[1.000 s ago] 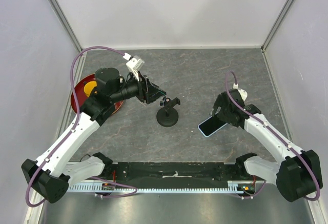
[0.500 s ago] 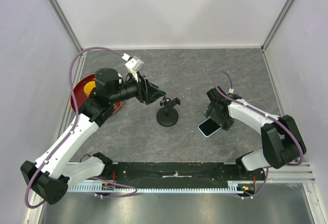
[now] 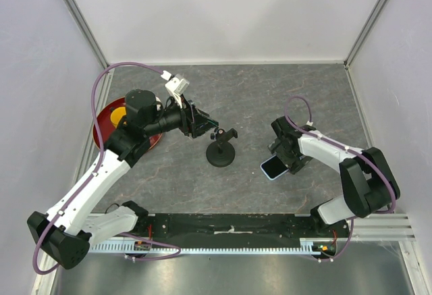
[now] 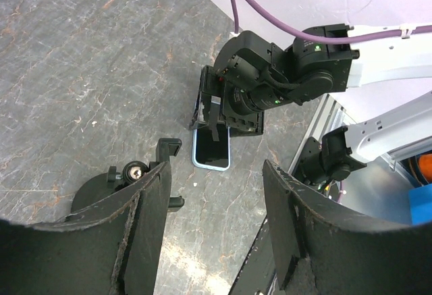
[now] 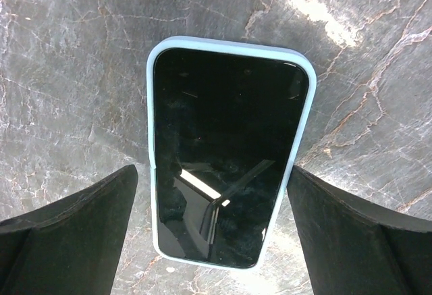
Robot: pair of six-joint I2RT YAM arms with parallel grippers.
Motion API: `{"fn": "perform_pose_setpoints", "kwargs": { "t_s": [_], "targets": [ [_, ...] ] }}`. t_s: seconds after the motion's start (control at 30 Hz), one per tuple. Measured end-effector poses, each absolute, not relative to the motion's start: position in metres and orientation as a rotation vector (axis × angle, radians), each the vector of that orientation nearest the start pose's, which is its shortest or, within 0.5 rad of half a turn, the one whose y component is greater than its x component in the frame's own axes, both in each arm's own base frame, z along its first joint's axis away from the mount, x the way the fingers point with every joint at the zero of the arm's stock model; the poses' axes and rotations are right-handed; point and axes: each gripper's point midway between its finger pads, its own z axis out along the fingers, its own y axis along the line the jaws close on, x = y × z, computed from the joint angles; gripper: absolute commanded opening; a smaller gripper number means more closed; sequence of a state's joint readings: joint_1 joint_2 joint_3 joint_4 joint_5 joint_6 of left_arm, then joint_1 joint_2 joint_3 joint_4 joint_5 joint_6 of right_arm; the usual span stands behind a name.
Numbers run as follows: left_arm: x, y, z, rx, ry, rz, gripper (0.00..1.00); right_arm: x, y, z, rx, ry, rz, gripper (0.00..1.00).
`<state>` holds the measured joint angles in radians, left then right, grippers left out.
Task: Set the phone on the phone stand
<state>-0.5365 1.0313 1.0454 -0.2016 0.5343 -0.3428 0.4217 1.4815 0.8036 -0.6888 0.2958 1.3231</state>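
Observation:
The phone (image 3: 273, 168), black screen up in a light blue case, lies flat on the grey table right of the phone stand (image 3: 221, 149). My right gripper (image 3: 286, 154) is open and hangs over the phone's far end. In the right wrist view the phone (image 5: 226, 150) lies between the two fingers of my right gripper (image 5: 210, 180), which flank its long edges without clamping it. My left gripper (image 3: 202, 121) is open and empty, up and left of the stand. The left wrist view shows my left gripper (image 4: 214, 180), the stand (image 4: 135, 172) partly behind the left finger, and the phone (image 4: 211, 150).
A red plate (image 3: 106, 133) with a yellow object on it lies at the left, partly under my left arm. A black rail (image 3: 229, 224) runs along the near edge. White walls close in the table on three sides.
My right arm has lowered its gripper over the phone. The phone, the stand and my left arm have barely moved.

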Motion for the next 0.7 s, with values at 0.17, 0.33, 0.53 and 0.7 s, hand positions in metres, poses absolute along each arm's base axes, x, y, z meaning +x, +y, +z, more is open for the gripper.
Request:
{"fn": "perform_pose_setpoints", "kwargs": {
  "t_s": [0.17,0.33,0.53,0.7],
  "targets": [
    [0.2362,-0.2588,0.3245,0.589,1.77,-1.094,0.63,0.2488,0.096,0.0177,1.281,2.469,-0.061,0.98],
    [0.2349,-0.2607,0.3228,0.6,1.775,-1.108,0.63,0.2489,0.0957,0.0157,1.299,2.479,-0.097,0.94],
    [0.235,-0.2615,0.3213,0.603,1.78,-1.111,0.62,0.2475,0.0953,0.0138,1.327,2.489,-0.136,0.88],
    [0.2344,-0.2618,0.3209,0.606,1.78,-1.115,0.62,0.2454,0.0939,0.0136,1.368,2.465,-0.138,0.84]
  ]
}}
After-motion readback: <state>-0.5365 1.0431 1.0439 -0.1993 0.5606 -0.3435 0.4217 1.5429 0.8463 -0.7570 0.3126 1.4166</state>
